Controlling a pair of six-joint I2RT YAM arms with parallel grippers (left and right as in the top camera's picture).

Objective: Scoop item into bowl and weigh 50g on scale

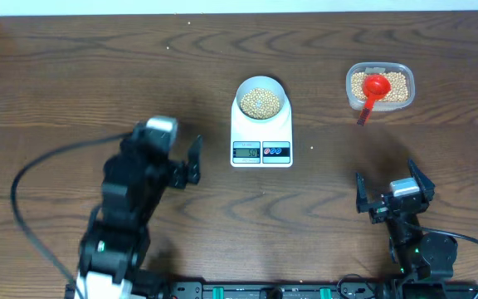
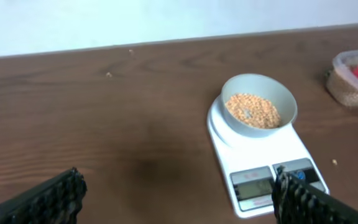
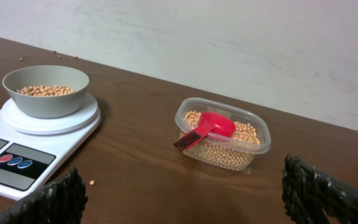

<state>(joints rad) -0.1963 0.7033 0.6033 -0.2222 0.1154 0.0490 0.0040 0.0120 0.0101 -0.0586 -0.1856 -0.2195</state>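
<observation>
Beans (image 1: 261, 101) cover the bottom of bowl (image 1: 260, 80). Bowl sits on the round platform at the back of scale (image 1: 261, 131), mid-table. Display (image 1: 246, 150) faces the arms; digits too small to read.

More beans fill container (image 1: 380, 65), well right of scale, on the far half of table (image 1: 73, 75). Red scoop (image 1: 376, 85) rests in container, cup on the beans, handle sticking out over the near rim.

One stray speck (image 3: 91, 182), possibly a bean, lies on table just beside scale's right front corner.

Left gripper (image 1: 194, 159): jaws wide apart, nothing between them. It is left of scale, about level with its front, not touching it.

Right gripper (image 1: 384, 170): jaws wide apart, nothing between them. It is near the table's front, well apart from container and scoop.
</observation>
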